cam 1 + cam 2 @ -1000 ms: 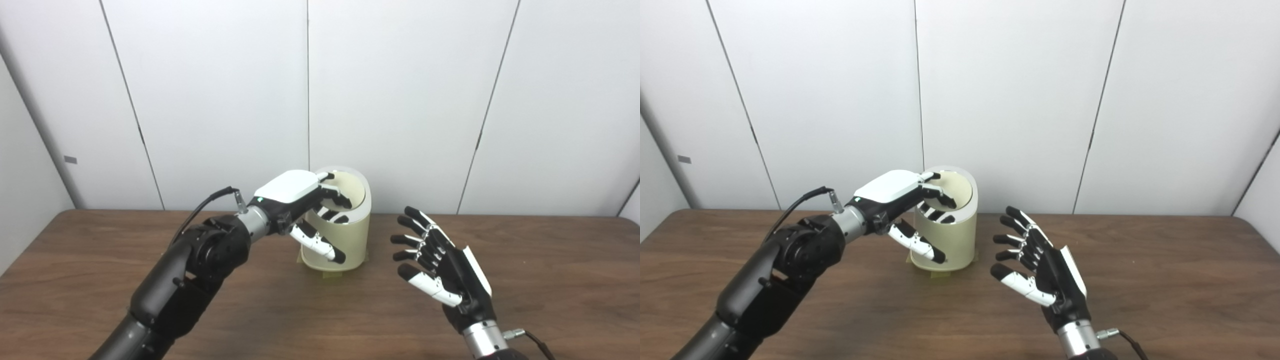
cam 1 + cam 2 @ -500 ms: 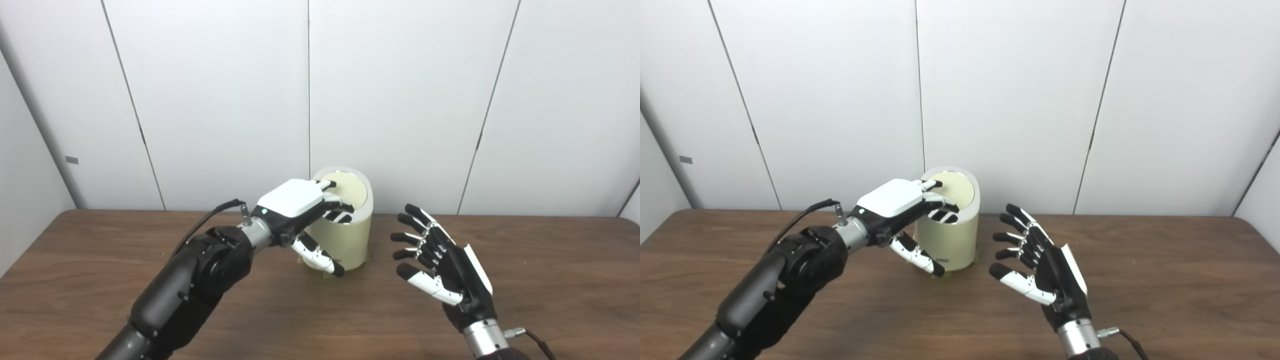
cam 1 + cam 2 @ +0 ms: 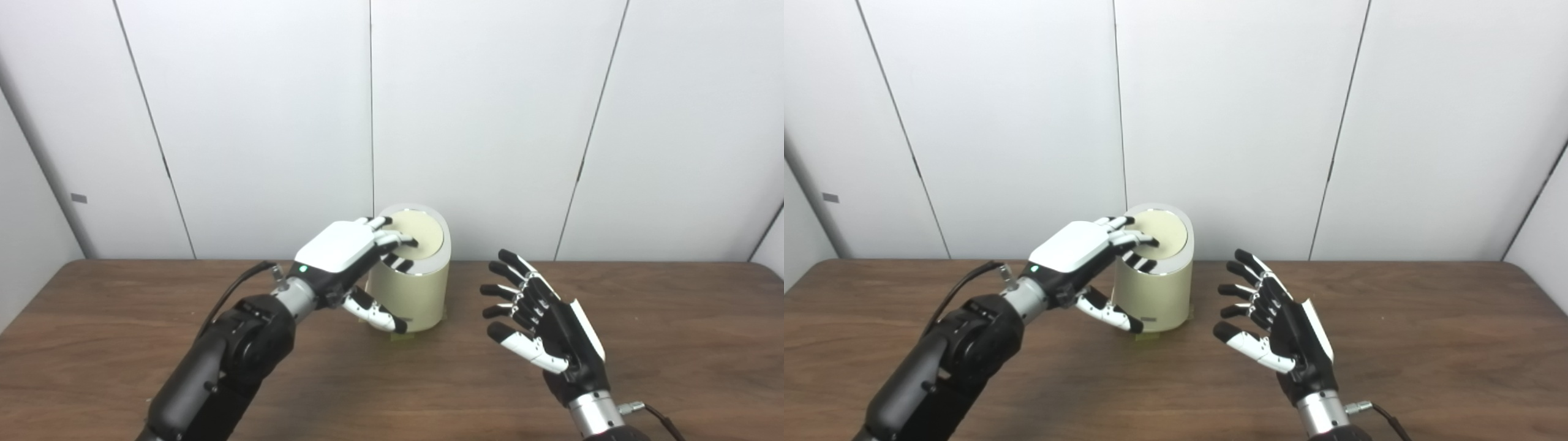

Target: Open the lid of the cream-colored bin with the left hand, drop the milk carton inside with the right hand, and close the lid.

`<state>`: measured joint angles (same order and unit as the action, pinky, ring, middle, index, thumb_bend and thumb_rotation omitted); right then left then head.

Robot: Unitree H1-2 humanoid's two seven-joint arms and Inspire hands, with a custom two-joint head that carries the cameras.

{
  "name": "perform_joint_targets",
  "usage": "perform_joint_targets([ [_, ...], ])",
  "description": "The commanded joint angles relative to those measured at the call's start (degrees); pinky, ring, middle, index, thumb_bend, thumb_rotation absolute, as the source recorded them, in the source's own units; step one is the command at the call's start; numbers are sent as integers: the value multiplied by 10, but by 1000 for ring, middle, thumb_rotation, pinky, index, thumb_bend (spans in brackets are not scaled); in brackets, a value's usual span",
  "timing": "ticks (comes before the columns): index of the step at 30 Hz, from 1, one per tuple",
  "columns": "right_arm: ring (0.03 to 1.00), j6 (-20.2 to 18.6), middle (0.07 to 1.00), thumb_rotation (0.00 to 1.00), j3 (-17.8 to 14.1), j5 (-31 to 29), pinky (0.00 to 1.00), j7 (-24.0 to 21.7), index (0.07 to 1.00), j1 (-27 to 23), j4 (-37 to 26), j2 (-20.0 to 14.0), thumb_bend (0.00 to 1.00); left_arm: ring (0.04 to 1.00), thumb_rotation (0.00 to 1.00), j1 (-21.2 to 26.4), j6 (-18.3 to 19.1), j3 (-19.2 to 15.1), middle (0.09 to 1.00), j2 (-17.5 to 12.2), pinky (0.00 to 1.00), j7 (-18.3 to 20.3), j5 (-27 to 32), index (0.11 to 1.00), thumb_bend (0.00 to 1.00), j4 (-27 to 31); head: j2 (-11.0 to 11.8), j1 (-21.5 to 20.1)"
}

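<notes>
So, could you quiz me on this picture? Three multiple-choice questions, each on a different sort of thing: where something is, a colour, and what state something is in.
1. Where does the bin stand?
A. at the table's back edge, near the wall
B. at the table's front edge
C. on the floor

2. What colour is the table?
A. white
B. dark brown wood
C. green

3. What is the right hand doing?
A. gripping a carton
B. pressing on the lid
C. open, holding nothing

Answers: 1 A, the bin sits just before the white wall panels. 2 B, wood grain shows across the top. 3 C, its fingers are spread and empty, while the left hand draws its fingers away over the lid.
</notes>
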<state>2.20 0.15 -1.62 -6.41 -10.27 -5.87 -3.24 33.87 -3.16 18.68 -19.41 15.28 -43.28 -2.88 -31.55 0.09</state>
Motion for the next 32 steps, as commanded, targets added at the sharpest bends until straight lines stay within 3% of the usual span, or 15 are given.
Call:
perform_joint_targets([
  [1,735,22,848,453,-1,-1,575,6,877,-20,-11,0,809,1000,420,26,-9,-26,928,3,1000,-44,8,919,898,38,0,0],
  [6,736,22,854,475,0,5,582,4,883,-18,-8,-5,815,1000,402,-8,-23,-75,937,20,1000,-85,53,937,823,66,0,2],
  [8,740,20,857,469,-1,2,585,3,881,-17,-10,-5,817,946,352,-25,-32,-97,928,29,851,-94,96,907,801,70,0,2],
  [11,745,20,856,469,-2,4,587,3,877,-17,-8,-6,824,888,268,-64,-17,-146,895,61,772,-92,213,863,771,75,-1,2],
  [16,740,22,851,483,-1,9,598,4,875,-16,-7,-9,848,752,241,-134,2,-198,807,100,612,-78,359,843,739,73,-1,1],
  [21,744,17,853,464,-2,6,612,3,875,-11,-13,-10,842,600,259,-189,-13,-212,688,118,506,-94,389,779,689,63,-3,-3],
  [25,746,21,857,450,-6,0,610,1,874,-5,-14,-14,824,603,267,-218,-30,-221,687,130,467,-98,420,740,671,50,-3,1],
  [32,745,24,851,421,-17,-6,611,6,861,8,-15,-16,816,660,281,-219,-42,-222,724,125,531,-83,450,743,683,40,-1,-5],
])
